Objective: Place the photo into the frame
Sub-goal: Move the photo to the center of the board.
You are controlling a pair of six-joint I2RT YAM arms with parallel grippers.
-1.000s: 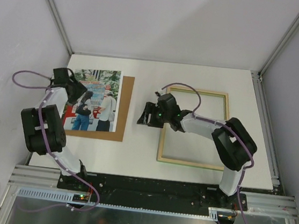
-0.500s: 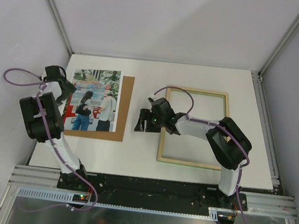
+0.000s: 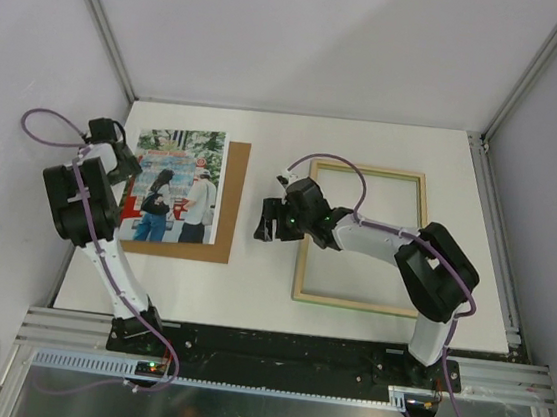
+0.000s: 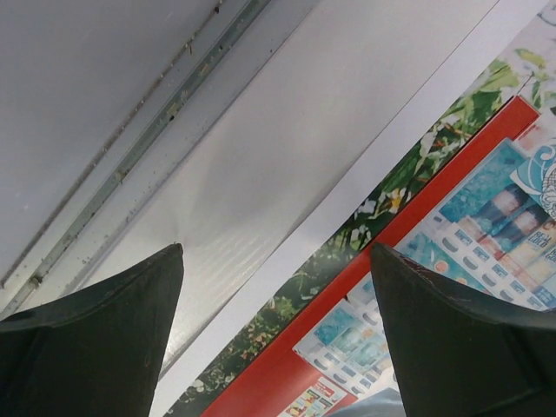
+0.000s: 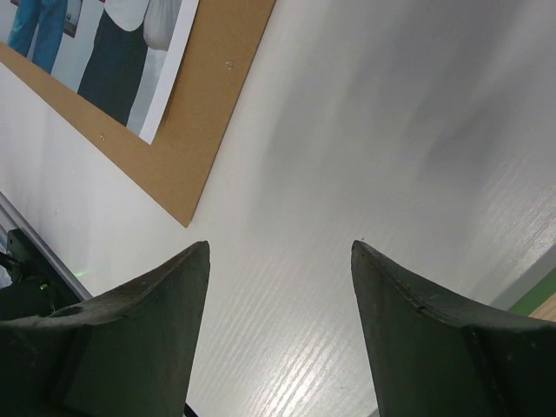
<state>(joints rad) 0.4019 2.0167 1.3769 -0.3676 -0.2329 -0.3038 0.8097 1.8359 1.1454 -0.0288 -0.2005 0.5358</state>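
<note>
The photo (image 3: 172,186), a colour print of two people at blue-red vending machines, lies on the brown backing board (image 3: 230,208) at the left of the table. My left gripper (image 3: 128,163) is open at the photo's upper left edge. In the left wrist view the gripper (image 4: 276,250) has one finger over the photo (image 4: 408,226) and the other over bare table. The frame (image 3: 348,302) lies pale wood side up on the right. My right gripper (image 3: 268,221) is open and empty over bare table between board and frame, and it also shows in its wrist view (image 5: 280,243).
The right wrist view shows the board's corner (image 5: 217,95) with the photo's edge (image 5: 104,52) on it, and a green sliver of the frame (image 5: 534,297) at the right edge. Grey walls and metal rails (image 3: 496,243) close in the white table.
My left arm has drawn back to the left, so its gripper now sits at the photo's upper left edge. My right gripper has hardly moved. Photo, board and frame have not moved.
</note>
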